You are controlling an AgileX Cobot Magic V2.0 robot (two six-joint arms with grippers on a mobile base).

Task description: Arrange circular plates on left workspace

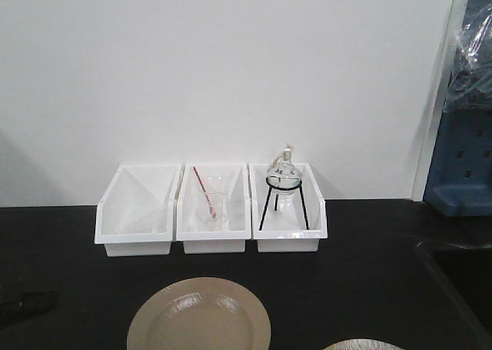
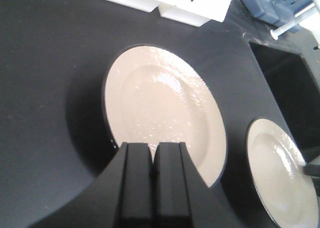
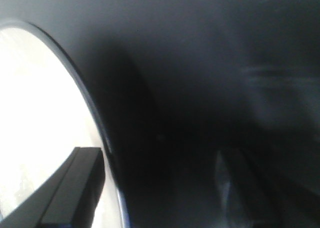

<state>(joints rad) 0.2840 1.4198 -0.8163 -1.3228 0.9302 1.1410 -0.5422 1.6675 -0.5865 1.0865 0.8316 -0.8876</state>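
The first plate and the second plate, glossy beige discs with shallow raised rims, are lying flat on the matte black surface. The first is sitting before the white bins, and the second is lying just beside the recessed sink. The left end effector, jaws pressed together and gripping nothing, is hovering to the left of the first plate. The right end effector, jaws apparently spread, is straddling a plate edge, presumably the second's, probably preparing to shift it leftward.

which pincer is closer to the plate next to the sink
Right. The right pincer sits at the rim of that plate; the left pincer is to the left of the other plate.
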